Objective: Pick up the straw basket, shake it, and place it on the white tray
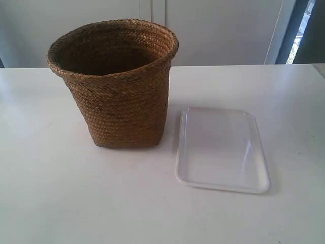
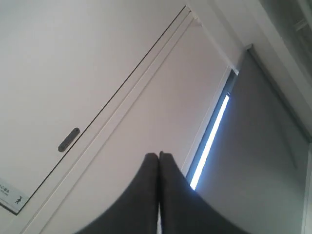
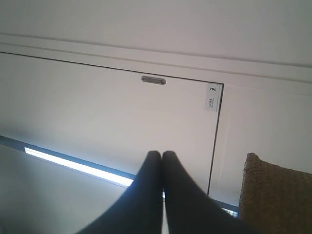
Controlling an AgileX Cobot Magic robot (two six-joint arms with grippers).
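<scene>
Groundwork only, judging by the scene: the straw basket (image 1: 117, 86) stands upright on the white table (image 1: 56, 198), just beside the white tray (image 1: 222, 189) and not on it, and neither arm shows in the exterior view. The left gripper (image 2: 159, 155) is clenched on nothing, aimed at a wall panel (image 2: 73, 73) with no task thing near it. The right gripper (image 3: 162, 154) is likewise clenched and empty, with an edge of the basket beside its fingers but apart from them, so lifting, shaking and setting down all appear left to do.

Office: white table (image 1: 61, 203), labelled cabinet door (image 3: 97, 122)
</scene>
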